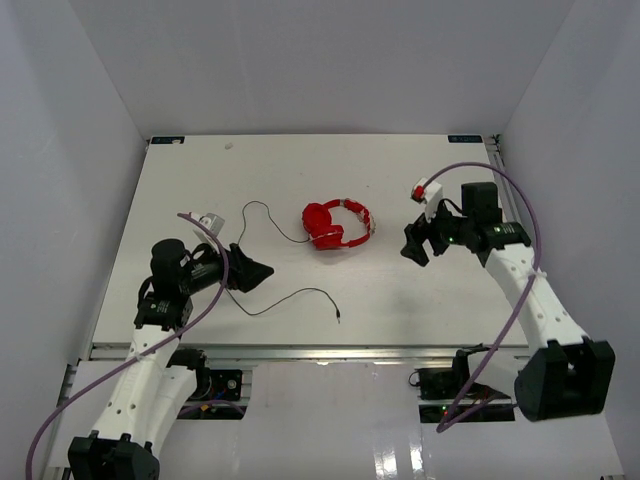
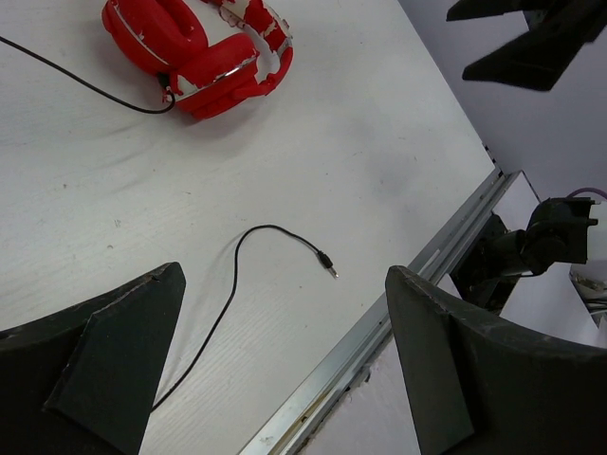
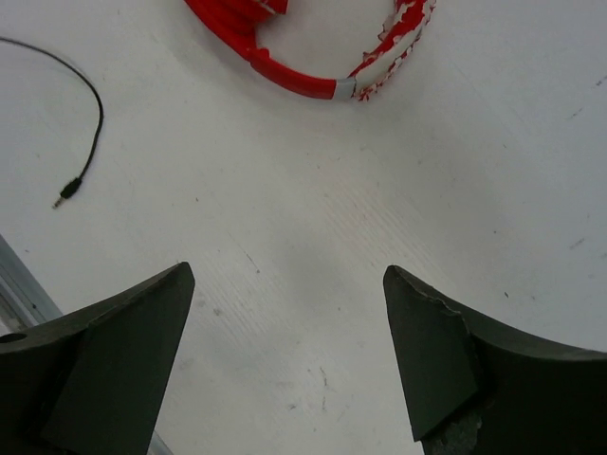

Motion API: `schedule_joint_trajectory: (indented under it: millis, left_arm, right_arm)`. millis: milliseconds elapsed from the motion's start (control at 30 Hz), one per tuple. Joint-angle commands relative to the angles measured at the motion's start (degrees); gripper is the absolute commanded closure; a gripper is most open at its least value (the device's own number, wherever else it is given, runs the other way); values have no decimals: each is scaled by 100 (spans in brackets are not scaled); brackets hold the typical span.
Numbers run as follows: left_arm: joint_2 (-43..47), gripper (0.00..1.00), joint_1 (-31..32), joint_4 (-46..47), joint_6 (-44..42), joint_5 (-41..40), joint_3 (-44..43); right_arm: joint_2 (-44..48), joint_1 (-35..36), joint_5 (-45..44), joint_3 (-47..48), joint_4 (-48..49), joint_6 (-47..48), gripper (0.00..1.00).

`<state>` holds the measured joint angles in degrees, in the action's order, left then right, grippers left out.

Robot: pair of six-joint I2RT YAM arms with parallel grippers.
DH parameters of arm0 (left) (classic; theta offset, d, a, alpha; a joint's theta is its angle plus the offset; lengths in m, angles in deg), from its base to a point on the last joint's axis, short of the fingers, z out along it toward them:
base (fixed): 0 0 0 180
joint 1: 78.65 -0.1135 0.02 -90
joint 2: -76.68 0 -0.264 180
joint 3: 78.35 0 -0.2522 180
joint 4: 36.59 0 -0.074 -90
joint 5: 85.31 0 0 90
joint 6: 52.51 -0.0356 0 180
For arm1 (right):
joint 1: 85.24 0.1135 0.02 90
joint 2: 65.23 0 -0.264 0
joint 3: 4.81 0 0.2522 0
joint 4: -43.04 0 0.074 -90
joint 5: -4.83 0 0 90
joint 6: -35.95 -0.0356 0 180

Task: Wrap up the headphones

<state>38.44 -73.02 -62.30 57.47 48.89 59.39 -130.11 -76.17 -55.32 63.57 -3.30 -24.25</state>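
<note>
Small bright red plastic over-ear headphones (image 1: 337,225) are lying mid-worktop (image 1: 420,300), with the thin dark cable (image 2: 266,227) trailing left and near. Left tool (image 1: 258,270) and right tool (image 1: 413,246) are hovering, fingers apart, empty. Probably light, with a stiff band. The limp cable is likely best pinched near the plug.

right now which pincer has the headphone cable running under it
The left pincer: the thin dark cable of the headphones runs across the table between its fingers in its wrist view. The right pincer frames only bare table.
</note>
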Motion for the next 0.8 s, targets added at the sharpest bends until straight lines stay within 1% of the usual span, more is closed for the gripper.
schedule_joint_trajectory:
  millis: [0,33,67,100,133,167,267,367,500,600,767]
  left_arm:
    - [-7,2,112,-58,-43,-156,29]
    - [16,2,138,-67,-52,-197,24]
    - [50,2,168,-80,-56,-235,17]
    - [89,2,202,-97,-56,-263,11]
    - [117,2,213,-97,-56,-269,11]
    - [140,2,219,-97,-60,-264,11]
    - [213,2,221,-106,-75,-261,2]
    - [275,2,237,-106,-73,-263,2]
    - [308,2,229,-97,-81,-264,2]
    - [301,2,229,-105,-82,-238,-7]
    - [308,2,228,-97,-91,-214,-7]
  right_arm:
    - [-1335,-151,522,1058,471,-816,20]
    - [-1589,-146,451,1262,623,-1157,23]
    - [-1994,-136,286,1558,745,-1369,22]
    - [-2516,-125,94,1821,836,-1431,20]
    - [-2879,-119,64,2120,747,-1409,13]
    - [-3197,-112,60,2493,664,-1386,9]
    - [-4210,9,52,3258,480,-1440,6]
    - [-4793,311,-167,3707,477,-1500,7]
    - [-5441,849,-1109,4065,620,-1731,10]
    - [-5807,1014,-1458,4256,576,-1699,12]
    - [-6103,1140,-1753,4335,594,-1489,21]
